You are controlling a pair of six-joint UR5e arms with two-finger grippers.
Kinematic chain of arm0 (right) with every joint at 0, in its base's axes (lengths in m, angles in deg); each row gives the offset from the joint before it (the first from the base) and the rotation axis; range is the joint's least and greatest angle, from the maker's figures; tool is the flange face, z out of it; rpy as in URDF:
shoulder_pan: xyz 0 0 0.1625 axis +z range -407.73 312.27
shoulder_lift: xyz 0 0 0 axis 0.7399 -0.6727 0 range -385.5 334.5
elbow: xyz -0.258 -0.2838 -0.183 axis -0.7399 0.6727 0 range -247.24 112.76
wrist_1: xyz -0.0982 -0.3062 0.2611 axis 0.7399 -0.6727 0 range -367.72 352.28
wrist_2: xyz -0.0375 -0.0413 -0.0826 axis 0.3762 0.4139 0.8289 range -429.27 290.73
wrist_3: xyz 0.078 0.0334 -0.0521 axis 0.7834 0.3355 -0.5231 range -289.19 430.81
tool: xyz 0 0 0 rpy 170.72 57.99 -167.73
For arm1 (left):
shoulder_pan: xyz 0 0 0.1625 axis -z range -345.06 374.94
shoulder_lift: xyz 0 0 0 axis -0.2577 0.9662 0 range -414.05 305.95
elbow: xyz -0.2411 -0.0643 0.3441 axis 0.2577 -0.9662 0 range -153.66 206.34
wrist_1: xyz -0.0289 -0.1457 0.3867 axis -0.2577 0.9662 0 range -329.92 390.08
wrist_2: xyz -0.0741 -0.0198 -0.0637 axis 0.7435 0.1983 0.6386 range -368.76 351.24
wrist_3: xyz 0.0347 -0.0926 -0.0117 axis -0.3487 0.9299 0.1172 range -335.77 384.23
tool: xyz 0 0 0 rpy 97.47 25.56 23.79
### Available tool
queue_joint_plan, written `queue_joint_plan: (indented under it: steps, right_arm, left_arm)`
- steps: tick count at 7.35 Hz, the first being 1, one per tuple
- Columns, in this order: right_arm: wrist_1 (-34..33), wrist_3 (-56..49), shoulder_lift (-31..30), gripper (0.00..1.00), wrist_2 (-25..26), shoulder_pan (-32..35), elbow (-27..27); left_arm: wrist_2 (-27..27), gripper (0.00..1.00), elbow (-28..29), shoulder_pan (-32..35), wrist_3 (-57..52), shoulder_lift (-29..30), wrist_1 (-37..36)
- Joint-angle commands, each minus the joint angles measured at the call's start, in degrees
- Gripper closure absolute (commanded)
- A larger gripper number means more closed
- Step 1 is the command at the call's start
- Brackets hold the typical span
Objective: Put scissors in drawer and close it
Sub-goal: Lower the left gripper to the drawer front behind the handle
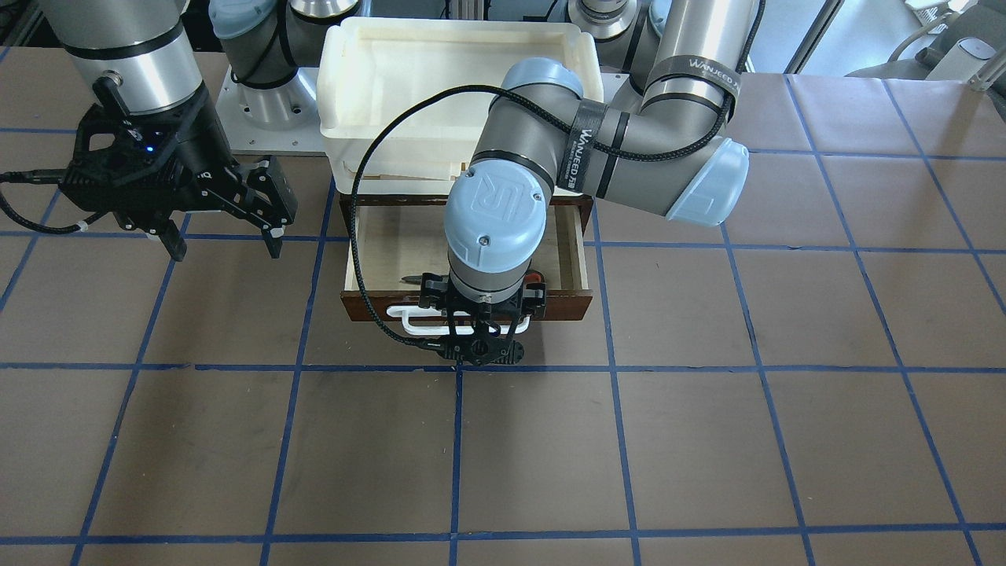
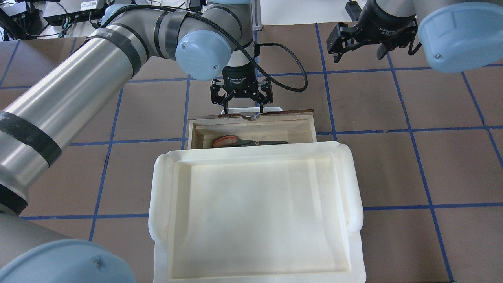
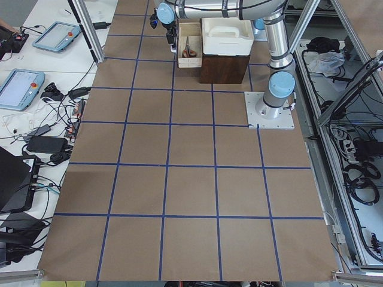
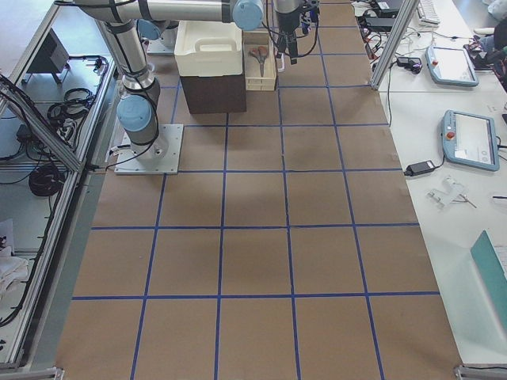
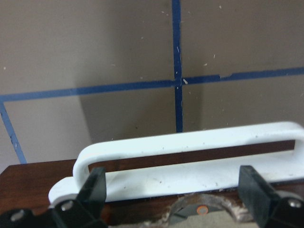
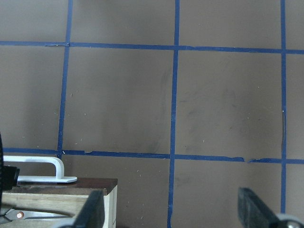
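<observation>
Scissors (image 2: 249, 141): inside drawer (image 2: 306, 127), done. Drawer: open, closing pending. Left gripper (image 2: 241, 103) jaws released above handle (image 5: 190, 147); right gripper (image 2: 359, 45) jaws released.

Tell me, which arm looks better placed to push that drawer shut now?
Probably the left. Its open left gripper hangs right at the drawer's white handle, with the scissors already inside. The right gripper hovers off to the side, above bare table.

Front camera faces the robot steeply from across the table; overhead looks down from behind, and both share the drawer (image 2: 251, 127). Two end cameras sit far back, looking along the table (image 3: 191, 179). Left wrist camera is tight on the white handle (image 5: 190, 147); right wrist looks down on floor grid and the drawer's corner
</observation>
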Motion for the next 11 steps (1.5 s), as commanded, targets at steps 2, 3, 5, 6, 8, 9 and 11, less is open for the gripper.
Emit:
queue_joint_plan:
  steps: [2,3,5,6,8,9,11]
  right_arm:
    - [0.7,-0.18,-0.46,0.0,-0.1,0.0,-0.41]
    - [0.61,-0.18,-0.03,0.0,-0.1,0.0,-0.41]
    - [0.61,-0.01,0.24,0.0,-0.28,0.0,-0.41]
    - [0.18,-0.18,0.41,0.0,-0.19,0.0,-0.33]
    - [0.87,-0.18,0.24,0.0,-0.1,-0.09,-0.33]
    - [0.88,-0.09,-0.02,0.0,0.07,-0.09,-0.41]
    - [0.79,-0.09,-0.2,0.0,0.25,-0.09,-0.33]
  left_arm:
    - [-0.22,0.0,-0.11,-0.03,0.07,-0.13,1.95]
    - [0.12,0.0,-0.37,0.06,0.07,-0.21,2.04]
    - [0.04,0.0,-1.95,0.06,0.07,-1.35,5.1]
    - [0.3,0.0,-2.13,-0.03,0.07,-1.97,7.12]
    - [0.3,0.0,-2.66,0.06,0.59,-2.06,8.72]
    - [0.48,0.0,-2.84,0.32,0.68,-2.23,9.77]
    - [2.04,0.0,-3.19,0.5,0.68,-3.2,12.83]
